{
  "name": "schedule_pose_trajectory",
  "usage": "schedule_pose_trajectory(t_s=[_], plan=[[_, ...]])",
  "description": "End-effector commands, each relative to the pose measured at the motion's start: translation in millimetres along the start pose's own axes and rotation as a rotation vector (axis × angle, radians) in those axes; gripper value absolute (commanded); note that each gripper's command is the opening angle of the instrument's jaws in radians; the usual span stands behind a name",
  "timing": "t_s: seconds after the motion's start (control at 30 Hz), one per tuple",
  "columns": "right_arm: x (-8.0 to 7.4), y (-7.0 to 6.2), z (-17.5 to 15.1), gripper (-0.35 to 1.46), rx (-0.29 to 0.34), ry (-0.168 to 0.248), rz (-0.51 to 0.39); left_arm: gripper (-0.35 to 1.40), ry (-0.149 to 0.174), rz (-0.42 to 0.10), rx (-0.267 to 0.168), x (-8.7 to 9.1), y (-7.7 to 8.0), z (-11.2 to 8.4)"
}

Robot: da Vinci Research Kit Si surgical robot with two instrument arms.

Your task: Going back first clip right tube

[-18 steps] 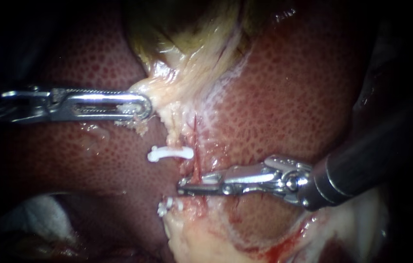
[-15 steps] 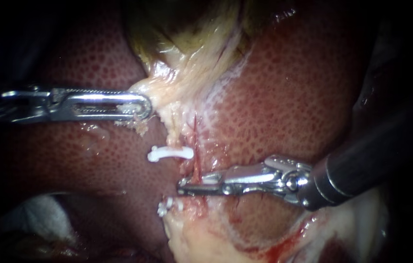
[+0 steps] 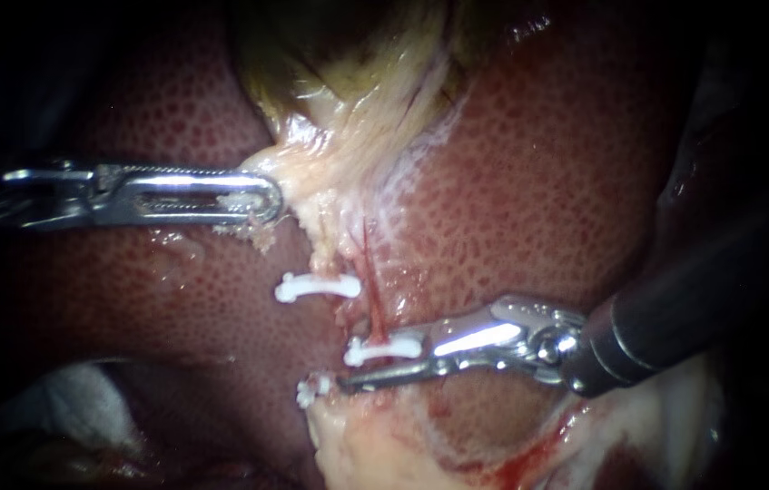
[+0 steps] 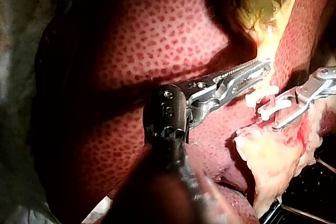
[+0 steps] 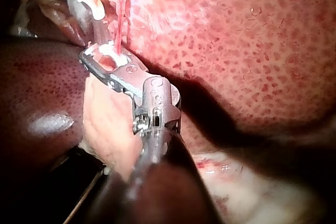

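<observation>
My right instrument (image 3: 382, 367) comes in from the right, its jaws open around a white clip (image 3: 384, 348) that sits closed across the thin red right tube (image 3: 369, 272). In the right wrist view the same clip (image 5: 108, 50) lies inside the open jaws (image 5: 102, 59) on the red tube (image 5: 122, 14). My left instrument (image 3: 257, 198) is shut on pale gallbladder tissue (image 3: 348, 118) and holds it to the left. The left wrist view shows its toothed jaws (image 4: 247, 73) gripping that tissue, with the right instrument (image 4: 294, 106) beyond.
Another white clip (image 3: 316, 288) crosses the pale strand higher up, and a third clip (image 3: 313, 390) sits lower, by the yellowish fat (image 3: 375, 445). Mottled red liver (image 3: 538, 181) surrounds the site. White gauze (image 3: 75, 408) lies at the lower left.
The right instrument's jaws have opened, the lower one dropping. The white clip now shows closed on the red tube between them. The left instrument has not moved.
</observation>
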Motion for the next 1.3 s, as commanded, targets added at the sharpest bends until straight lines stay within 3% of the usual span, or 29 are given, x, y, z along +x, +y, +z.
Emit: schedule_pose_trajectory(t_s=[0.03, 0.23, 0.4, 0.67, 0.87, 1.1, 1.3], plan=[[0.5, 0.0, -0.3, 0.49, -0.018, 0.009, -0.021, -0.35, 0.0, 0.0, 0.0, 0.0, 0.0, 0.0], [2.2, 0.1, -3.6, 0.5, -0.033, 0.016, -0.087, -0.35, 0.0, 0.0, 0.0, 0.0, -0.1, -0.1], [3.5, -0.6, -8.4, 0.5, -0.023, 0.013, -0.158, -0.35, 0.0, 0.0, 0.0, 0.0, -0.1, -0.1], [7.9, -3.8, -14.6, 0.5, 0.008, 0.007, -0.264, -0.35, 0.0, 0.001, 0.0, -0.1, -0.3, 0.0], [10.4, -6.2, -16.6, 0.5, 0.023, 0.006, -0.311, -0.35, 0.001, 0.003, 0.001, -0.3, -0.6, 0.3], [10.8, -6.8, -16.9, 0.5, 0.025, 0.006, -0.326, -0.35, 0.004, 0.009, 0.002, -0.9, -2.3, 2.3], [10.7, -6.7, -16.8, 0.5, 0.025, 0.006, -0.327, -0.35, -0.02, 0.019, 0.005, -2.0, -3.8, 4.9]])
